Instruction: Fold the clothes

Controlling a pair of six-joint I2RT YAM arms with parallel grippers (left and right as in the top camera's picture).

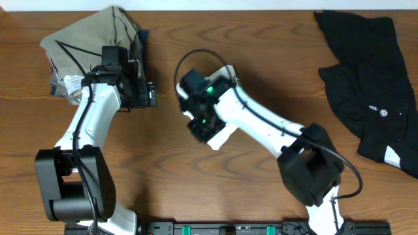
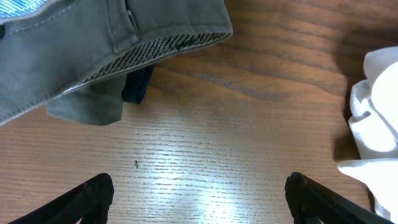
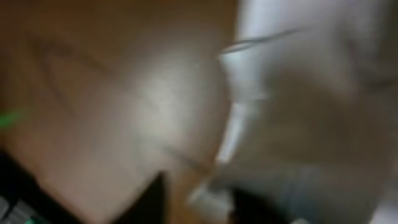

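The white T-shirt [image 1: 224,137] is a small bunch at the table's middle, mostly hidden under my right gripper [image 1: 204,127]. It also shows at the right edge of the left wrist view [image 2: 373,118]. The right wrist view is blurred: white cloth [image 3: 311,93] fills its right side, and a bit of it lies between the fingers of my right gripper [image 3: 202,199], which is opening. The green print is hidden. The black logo garment [image 1: 372,78] lies spread at the far right. My left gripper [image 1: 149,94] [image 2: 199,199] is open and empty over bare wood, left of the white bunch.
A khaki garment [image 1: 91,36] lies heaped at the far left, with a bit of blue denim and dark cloth under it. Its hem hangs across the top of the left wrist view [image 2: 62,50]. The arm bases stand at the front edge.
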